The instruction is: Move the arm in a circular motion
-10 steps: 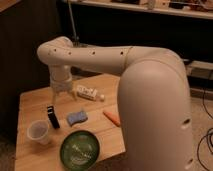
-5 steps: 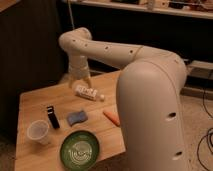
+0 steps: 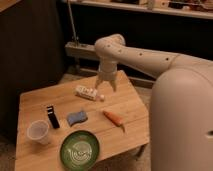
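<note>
Arm: the arm [image 3: 141, 58] runs from its large cream body at the near right, leftward and away over the wooden table [image 3: 129, 102], to a rounded elbow above the far edge; the wrist segment turns straight down from there.
Gripper: the gripper [image 3: 106, 86] hangs over the far part of the table, pointing down, just beyond and to the right of the white bottle [image 3: 87, 92].
Tool state: the two pointed fingers [image 3: 114, 85] stand well apart, part open, with nothing between them; not touching any item.
White bottle: lies on its side, far centre of the table, its small reddish end toward the right.
Orange object: the carrot-like piece [image 3: 114, 119] lies flat at centre right, nearer than the gripper and well apart from it.
Blue sponge: the sponge [image 3: 76, 117] lies flat at centre.
Black object: the upright black block [image 3: 52, 116] stands just left of the sponge.
Cup: the clear cup [image 3: 39, 132] stands upright, near left.
Green bowl: the green bowl [image 3: 80, 149] sits at the near edge, right of the cup.
</note>
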Available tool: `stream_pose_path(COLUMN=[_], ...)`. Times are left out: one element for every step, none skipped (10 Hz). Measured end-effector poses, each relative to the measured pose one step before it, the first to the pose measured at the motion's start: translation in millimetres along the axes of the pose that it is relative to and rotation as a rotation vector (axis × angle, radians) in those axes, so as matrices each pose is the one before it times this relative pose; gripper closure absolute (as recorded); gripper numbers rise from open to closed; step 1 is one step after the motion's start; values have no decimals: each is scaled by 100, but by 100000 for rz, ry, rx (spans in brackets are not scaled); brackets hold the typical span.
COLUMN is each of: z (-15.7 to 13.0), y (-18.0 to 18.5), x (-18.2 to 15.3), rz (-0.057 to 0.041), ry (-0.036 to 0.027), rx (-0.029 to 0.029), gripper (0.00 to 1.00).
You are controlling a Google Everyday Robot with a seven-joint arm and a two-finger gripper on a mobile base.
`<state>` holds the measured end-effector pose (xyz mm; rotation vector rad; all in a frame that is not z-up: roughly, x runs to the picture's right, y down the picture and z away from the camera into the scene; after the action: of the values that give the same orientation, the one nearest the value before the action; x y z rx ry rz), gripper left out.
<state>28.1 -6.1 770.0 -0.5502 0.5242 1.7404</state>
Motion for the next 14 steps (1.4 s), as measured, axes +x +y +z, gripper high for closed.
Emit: stream_pose_path(z=[191, 145, 156, -91, -104, -445, -309, -410, -381, -518, -346, -283, -301, -271], y=[-2564, -2577, -1680, -1106, -399, -138, 643, 1100, 1580, 2859, 2694, 2593, 2908, 2704], x=[417, 797, 1116, 1613, 1520, 2995, 1887, 1852, 1522, 1407, 602, 125, -105, -378], rz=[3516, 3035, 1329, -530, -1233, -2032, -2179, -2817, -3329, -5105, -4826, -4383, -6145, -5983], ry=[-719, -294, 266, 488, 272, 462, 298, 236, 302, 479, 881, 612, 900, 746], rx=[234, 204, 409, 270, 102, 88, -12, -75, -377, -1092, -835, -1298, -1150, -1000], gripper=[35, 35, 35, 35, 35, 35, 35, 35, 35, 35, 35, 35, 35, 35])
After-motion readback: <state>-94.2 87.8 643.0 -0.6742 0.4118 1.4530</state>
